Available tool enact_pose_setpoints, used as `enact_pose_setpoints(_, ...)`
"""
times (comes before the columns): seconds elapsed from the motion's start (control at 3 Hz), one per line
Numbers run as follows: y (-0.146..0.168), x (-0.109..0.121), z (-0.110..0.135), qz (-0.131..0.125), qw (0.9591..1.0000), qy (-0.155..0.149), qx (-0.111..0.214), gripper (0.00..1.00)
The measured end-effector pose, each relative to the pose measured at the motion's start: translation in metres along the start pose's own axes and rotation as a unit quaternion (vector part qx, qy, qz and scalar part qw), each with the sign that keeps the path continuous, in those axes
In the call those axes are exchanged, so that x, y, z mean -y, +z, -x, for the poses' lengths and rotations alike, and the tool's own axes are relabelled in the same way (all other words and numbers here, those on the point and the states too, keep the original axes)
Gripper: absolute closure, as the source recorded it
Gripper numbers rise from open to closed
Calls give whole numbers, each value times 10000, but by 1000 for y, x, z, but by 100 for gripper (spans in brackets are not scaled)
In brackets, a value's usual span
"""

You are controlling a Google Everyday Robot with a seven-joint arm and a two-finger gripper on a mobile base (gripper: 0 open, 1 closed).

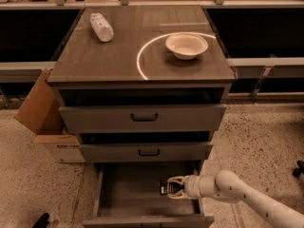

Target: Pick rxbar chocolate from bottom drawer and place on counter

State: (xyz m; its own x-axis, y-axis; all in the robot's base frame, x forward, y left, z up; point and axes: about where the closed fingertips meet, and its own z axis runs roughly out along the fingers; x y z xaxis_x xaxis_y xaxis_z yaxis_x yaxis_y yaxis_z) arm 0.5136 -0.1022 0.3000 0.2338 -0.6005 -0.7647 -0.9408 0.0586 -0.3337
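The bottom drawer [128,189] is pulled open and shows its grey wood-grain inside. My gripper [170,188] reaches into it from the right, over the drawer's right side. It is shut on the rxbar chocolate [164,188], a small black wrapper with white lettering, held upright at the fingertips above the drawer floor. The counter [118,56] is the glossy grey-brown cabinet top with a bright curved reflection.
A white bowl [186,45] stands at the counter's right. A white crinkled packet [101,26] lies at its back left. The two upper drawers [142,118] stick out slightly. A cardboard box [45,122] stands left of the cabinet.
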Motion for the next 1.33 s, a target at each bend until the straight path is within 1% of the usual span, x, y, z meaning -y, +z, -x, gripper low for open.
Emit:
enact_pose_setpoints(0.33, -1, -7, 1, 69, 10000, 12, 54, 100)
enact_pose_setpoints(0.67, -2, -5, 8, 22, 9997, -14, 246, 100)
enact_pose_setpoints(1.0, -47, 8, 90, 59, 9927, -852, 856, 100)
enact_pose_setpoints(1.33, -100, 19, 159, -22, 9839, -1527, 930, 100)
